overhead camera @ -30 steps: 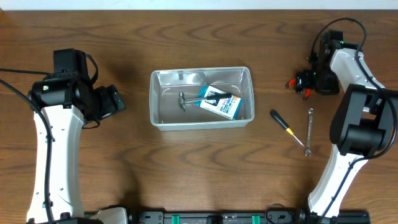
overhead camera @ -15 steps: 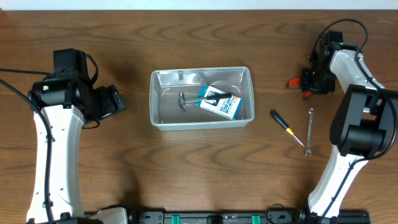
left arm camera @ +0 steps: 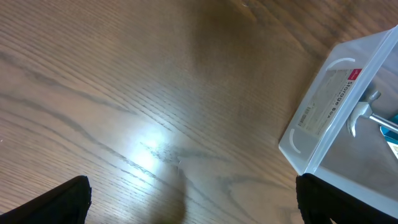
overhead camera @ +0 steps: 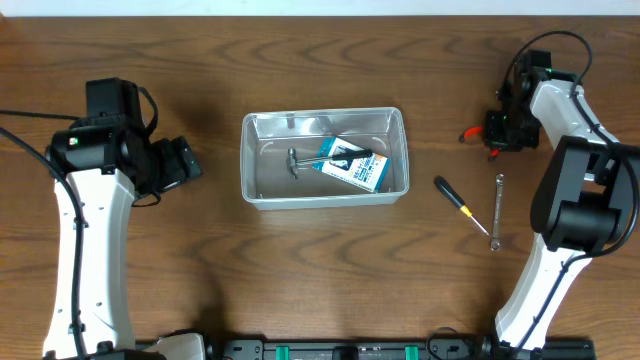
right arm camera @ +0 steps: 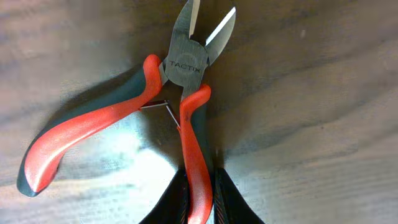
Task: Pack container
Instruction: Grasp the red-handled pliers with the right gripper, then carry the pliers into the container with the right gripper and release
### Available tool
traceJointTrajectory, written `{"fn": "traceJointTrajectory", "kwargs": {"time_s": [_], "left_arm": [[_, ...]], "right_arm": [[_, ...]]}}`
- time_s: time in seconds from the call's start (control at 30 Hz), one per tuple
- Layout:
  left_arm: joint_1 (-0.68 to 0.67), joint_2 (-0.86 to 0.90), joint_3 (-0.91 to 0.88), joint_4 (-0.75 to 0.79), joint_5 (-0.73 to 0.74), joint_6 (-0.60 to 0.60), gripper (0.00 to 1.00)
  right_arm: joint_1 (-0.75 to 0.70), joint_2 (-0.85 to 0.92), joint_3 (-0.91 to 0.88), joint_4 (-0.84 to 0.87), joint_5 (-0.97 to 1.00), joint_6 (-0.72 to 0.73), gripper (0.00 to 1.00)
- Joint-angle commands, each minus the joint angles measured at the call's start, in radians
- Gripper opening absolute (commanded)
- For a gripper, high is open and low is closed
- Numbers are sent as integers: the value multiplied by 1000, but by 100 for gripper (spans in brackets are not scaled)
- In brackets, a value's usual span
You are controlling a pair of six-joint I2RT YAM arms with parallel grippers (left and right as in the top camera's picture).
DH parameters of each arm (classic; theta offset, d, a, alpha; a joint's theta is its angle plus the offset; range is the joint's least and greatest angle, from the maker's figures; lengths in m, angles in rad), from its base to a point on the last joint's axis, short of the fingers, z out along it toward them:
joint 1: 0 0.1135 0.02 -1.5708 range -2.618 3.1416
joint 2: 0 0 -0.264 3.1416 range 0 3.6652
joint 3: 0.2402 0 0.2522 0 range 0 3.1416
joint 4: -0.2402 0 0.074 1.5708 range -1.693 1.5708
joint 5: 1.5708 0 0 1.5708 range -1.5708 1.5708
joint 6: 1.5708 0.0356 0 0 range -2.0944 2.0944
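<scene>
Overhead view: packing is partly done. The container sits at centre frame on the table and holds two things. A small hammer lies left of its middle, and a blue-and-white box lies skewed in its right half. Outside it, at right of frame, a screwdriver and a wrench lie near each other, well apart from the container. Red-handled cutters lie at upper right. By my count, three tools are not yet packed.

The right gripper is at the cutters. In the right wrist view its jaws are clenched on one cutter handle, the right-hand one, with the fingers tight on both sides of it. The other handle splays to lower left and the blades stand apart at top. I cannot tell whether the cutters are lifted or flat on the wood. This looks like the pick-up step, with the carry to the container next.

The left gripper is at left of frame, near the container's left end but apart from it. The left wrist view shows its jaws released and spread wide, with nothing between them.

The container is clear plastic and rectangular, with rounded corners and a rimmed edge. The left wrist view shows a label on its end wall. It stands upright with an open top and plenty of free floor.
</scene>
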Motion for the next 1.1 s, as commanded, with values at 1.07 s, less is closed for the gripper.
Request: {"fn": "traceJointTrajectory", "kwargs": {"time_s": [1.07], "left_arm": [[2, -2, 11, -2, -8, 5, 98]], "right_arm": [[695, -92, 139, -85, -313, -770, 1]]}}
